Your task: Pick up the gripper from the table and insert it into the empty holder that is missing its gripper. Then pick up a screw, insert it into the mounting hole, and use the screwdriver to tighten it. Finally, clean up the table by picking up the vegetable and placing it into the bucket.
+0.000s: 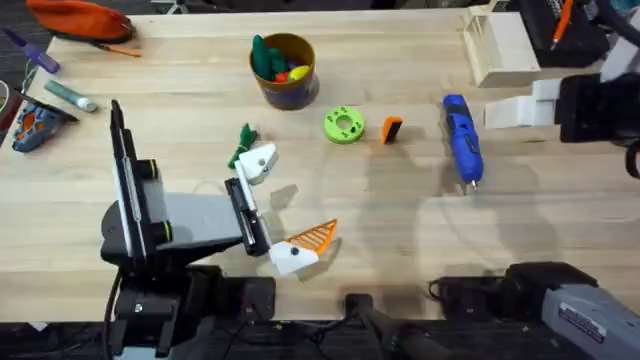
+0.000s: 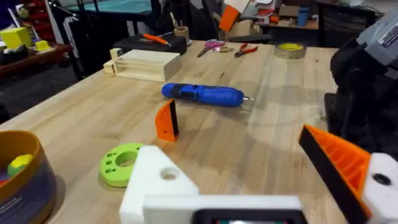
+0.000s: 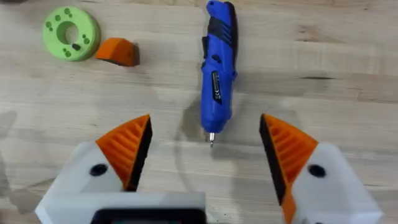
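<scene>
Orange with a black face, the small block stands on the pale wooden table point(image 1: 560, 200) between the flat lime-green ring with holes point(image 1: 343, 125) and the blue pen-shaped screwdriver point(image 1: 462, 140), whose long axis runs front to back with its tip toward the arm bases. From the right gripper point(image 3: 205, 155), hovering open with its 2 orange-ribbed fingers spread above the screwdriver's tip, the block lies off to the left, beyond the tool. The left gripper point(image 1: 290, 215) is also open, its pad-less white triangular holder point(image 2: 155, 180) on 1 side, and by my judgement the right arm is nearer.
</scene>
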Robot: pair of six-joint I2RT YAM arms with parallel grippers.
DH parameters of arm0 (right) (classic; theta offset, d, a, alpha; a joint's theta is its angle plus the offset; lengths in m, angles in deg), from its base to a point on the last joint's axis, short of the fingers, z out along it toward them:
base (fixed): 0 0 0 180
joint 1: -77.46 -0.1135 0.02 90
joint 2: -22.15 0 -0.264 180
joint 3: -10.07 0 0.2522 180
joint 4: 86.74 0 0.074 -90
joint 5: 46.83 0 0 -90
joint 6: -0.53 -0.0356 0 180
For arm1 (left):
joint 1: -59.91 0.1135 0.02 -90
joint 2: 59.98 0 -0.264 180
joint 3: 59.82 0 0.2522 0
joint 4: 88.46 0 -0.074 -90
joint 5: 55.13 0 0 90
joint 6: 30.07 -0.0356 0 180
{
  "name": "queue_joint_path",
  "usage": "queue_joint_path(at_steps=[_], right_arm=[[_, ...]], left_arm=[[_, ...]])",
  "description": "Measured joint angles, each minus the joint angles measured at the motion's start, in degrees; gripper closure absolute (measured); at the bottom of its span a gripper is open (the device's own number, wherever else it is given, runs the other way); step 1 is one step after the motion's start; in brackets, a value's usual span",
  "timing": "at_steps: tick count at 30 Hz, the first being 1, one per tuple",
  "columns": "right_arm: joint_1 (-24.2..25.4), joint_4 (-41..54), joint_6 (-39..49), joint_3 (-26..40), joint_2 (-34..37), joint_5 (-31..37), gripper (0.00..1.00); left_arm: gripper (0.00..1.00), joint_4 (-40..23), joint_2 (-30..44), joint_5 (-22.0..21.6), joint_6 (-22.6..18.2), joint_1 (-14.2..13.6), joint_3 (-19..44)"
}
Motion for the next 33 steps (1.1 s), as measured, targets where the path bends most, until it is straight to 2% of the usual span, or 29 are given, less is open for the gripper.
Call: queue_joint_path(at_steps=[12,33], right_arm=[[0.0,0.0,0.0,0.0,0.0,0.0,0.008],[0.0,0.0,0.0,0.0,0.0,0.0,0.008]], left_arm=[[0.015,0.0,0.0,-0.1,1.6,0.0,0.0],[0.014,0.0,0.0,-0.1,1.7,0.0,0.0]])
